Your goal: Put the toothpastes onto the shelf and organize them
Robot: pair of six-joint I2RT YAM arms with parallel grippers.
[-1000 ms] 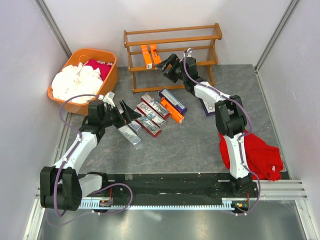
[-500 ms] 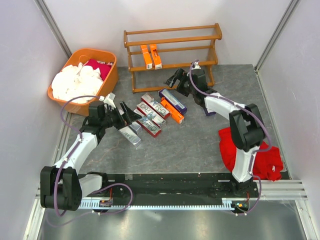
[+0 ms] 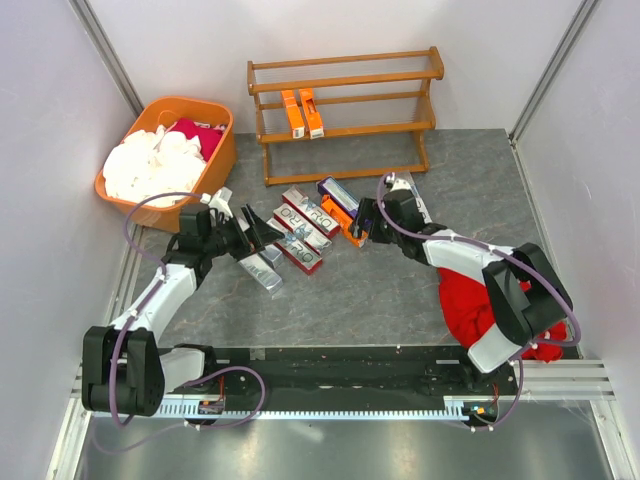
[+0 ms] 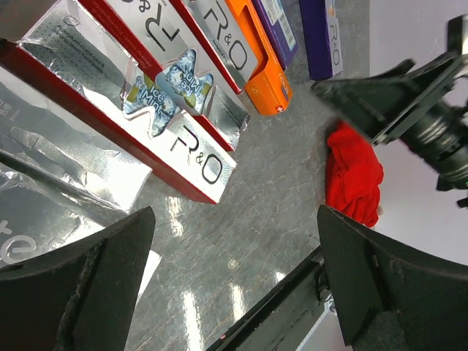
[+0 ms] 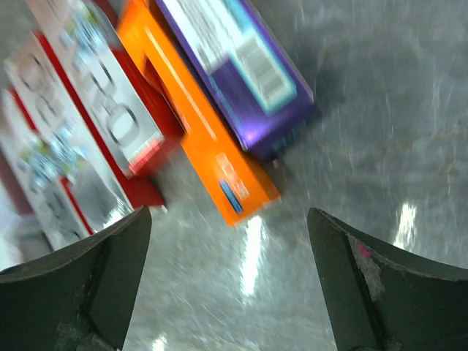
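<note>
The shelf (image 3: pixel 345 128) stands at the back with two orange toothpastes (image 3: pixel 301 112) on its middle tier. More toothpastes lie in a cluster on the table: red-and-silver ones (image 3: pixel 308 212), two silver ones (image 3: pixel 262 268), an orange one (image 3: pixel 345 220) and a purple one (image 3: pixel 340 193). My left gripper (image 3: pixel 262 232) hovers open at the cluster's left end, above the silver cartons beside a red-and-silver carton (image 4: pixel 168 124). My right gripper (image 3: pixel 362 222) is open at the cluster's right end, just short of the orange carton (image 5: pixel 197 124) and the purple one (image 5: pixel 241 66). Neither holds anything.
An orange tub (image 3: pixel 222 160) of white and red cloths sits at the back left. A red cloth (image 3: pixel 500 300) lies under the right arm. Grey walls close in both sides, and a metal rail (image 3: pixel 340 365) runs along the near edge.
My right arm has drawn back from the shelf and come down to the right end of the carton cluster, still open. The left arm has barely moved.
</note>
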